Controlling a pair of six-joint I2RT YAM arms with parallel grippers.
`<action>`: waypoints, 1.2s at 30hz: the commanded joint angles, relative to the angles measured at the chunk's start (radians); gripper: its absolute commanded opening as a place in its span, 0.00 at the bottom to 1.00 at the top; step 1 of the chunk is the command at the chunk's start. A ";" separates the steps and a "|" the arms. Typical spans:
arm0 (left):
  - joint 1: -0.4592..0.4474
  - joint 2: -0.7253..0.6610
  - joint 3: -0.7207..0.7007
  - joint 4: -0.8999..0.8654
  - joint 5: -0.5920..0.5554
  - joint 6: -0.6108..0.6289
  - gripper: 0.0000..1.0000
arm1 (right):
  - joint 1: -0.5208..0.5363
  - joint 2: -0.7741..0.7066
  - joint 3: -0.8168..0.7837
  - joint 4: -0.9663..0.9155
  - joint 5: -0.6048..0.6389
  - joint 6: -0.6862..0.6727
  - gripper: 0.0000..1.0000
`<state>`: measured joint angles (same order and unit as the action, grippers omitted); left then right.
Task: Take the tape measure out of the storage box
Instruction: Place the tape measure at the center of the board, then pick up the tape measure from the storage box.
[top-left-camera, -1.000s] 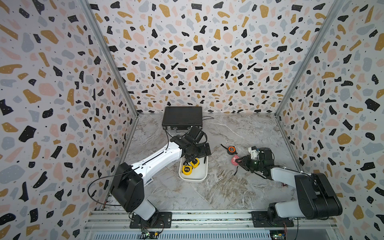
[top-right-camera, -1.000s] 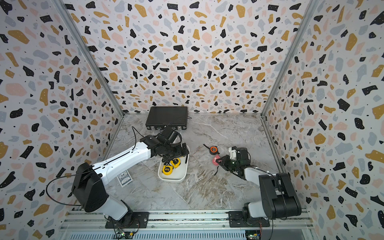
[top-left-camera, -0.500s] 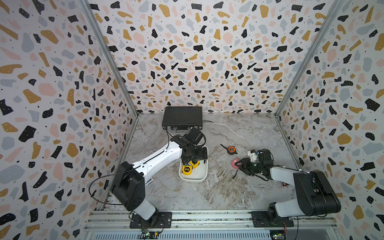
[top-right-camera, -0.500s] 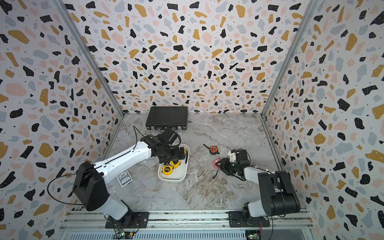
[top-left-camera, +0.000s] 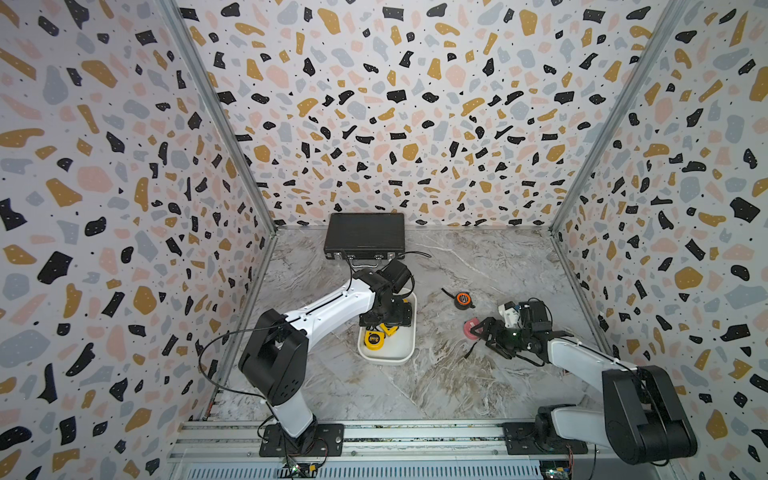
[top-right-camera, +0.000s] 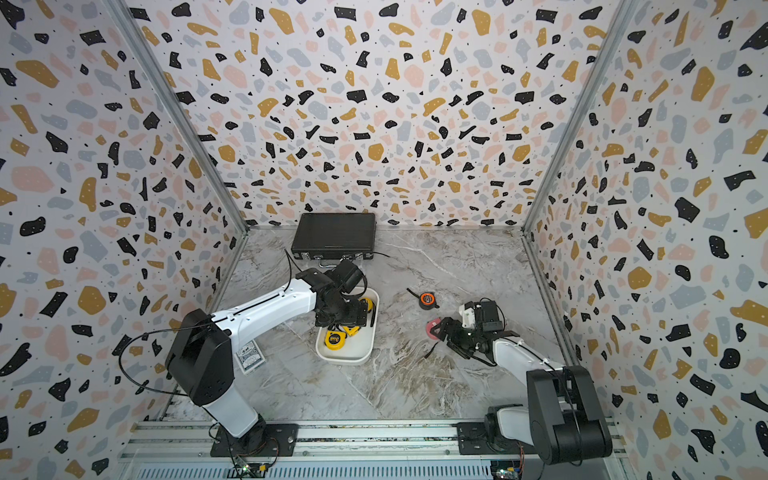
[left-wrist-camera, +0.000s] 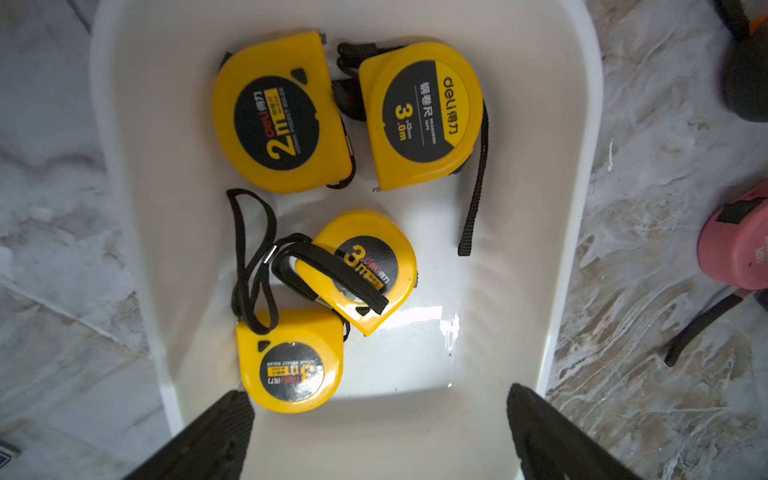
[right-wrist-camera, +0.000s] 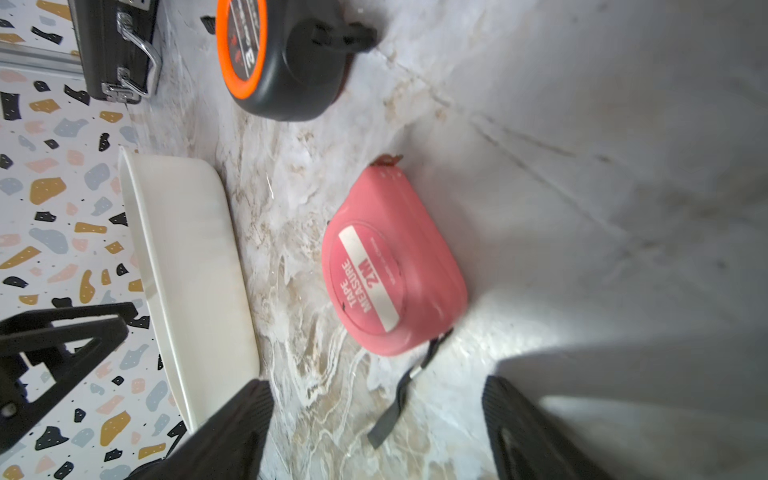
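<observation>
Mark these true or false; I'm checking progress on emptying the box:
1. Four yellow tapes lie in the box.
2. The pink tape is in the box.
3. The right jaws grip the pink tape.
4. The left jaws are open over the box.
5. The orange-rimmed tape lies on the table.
1. True: four yellow tapes lie in the box.
2. False: the pink tape lies on the table, beside the box.
3. False: the right gripper is open, clear of the tape.
4. True: the left gripper is open above it.
5. True: the orange-rimmed tape is outside the box.
</observation>
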<state>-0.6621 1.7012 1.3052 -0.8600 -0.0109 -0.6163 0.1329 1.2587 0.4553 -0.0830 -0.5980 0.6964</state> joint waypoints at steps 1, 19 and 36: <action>0.002 0.021 0.019 0.003 -0.007 -0.002 0.99 | -0.003 -0.058 0.043 -0.114 0.030 -0.042 0.87; 0.003 0.129 0.034 0.080 -0.020 -0.119 0.83 | -0.003 -0.143 0.086 -0.202 0.047 -0.072 0.88; 0.002 0.191 0.046 0.088 -0.076 -0.120 0.79 | -0.004 -0.134 0.094 -0.190 0.042 -0.075 0.88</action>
<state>-0.6621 1.8709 1.3117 -0.7761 -0.0612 -0.7338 0.1326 1.1366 0.5140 -0.2611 -0.5591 0.6376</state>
